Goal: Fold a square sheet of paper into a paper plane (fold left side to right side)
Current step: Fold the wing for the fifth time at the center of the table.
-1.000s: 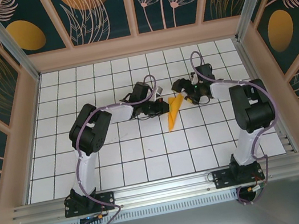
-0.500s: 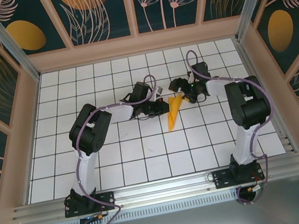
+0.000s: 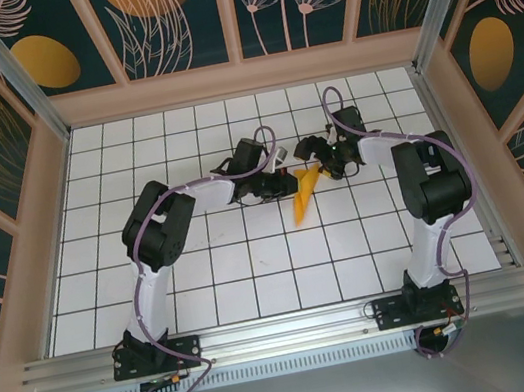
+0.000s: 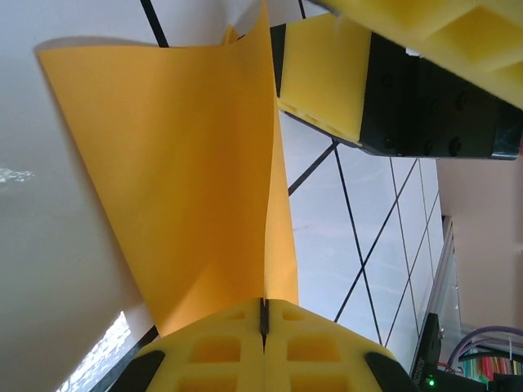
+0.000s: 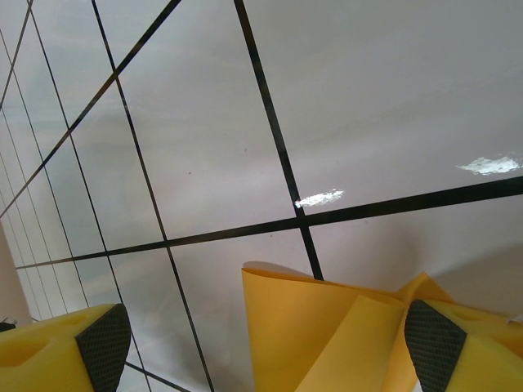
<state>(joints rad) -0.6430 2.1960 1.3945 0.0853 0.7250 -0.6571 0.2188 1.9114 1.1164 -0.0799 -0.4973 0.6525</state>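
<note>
Paper plane [image 3: 303,197] is spotted from the top camera around the middle of the tiled bench [image 3: 204,267], its far end tucked between the left tool [image 3: 280,185] and right tool [image 3: 322,163]. On the left wrist, the orange paper's clamped in the closed left tool [image 4: 263,314]. On the right wrist, it's flanked by the right tool's [image 5: 265,359] wide-open fingers [image 5: 102,343], nothing gripped.

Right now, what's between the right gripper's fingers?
Right wrist view: the paper plane, an orange fold, stands between the pads of the open right gripper; tiled floor behind.
</note>
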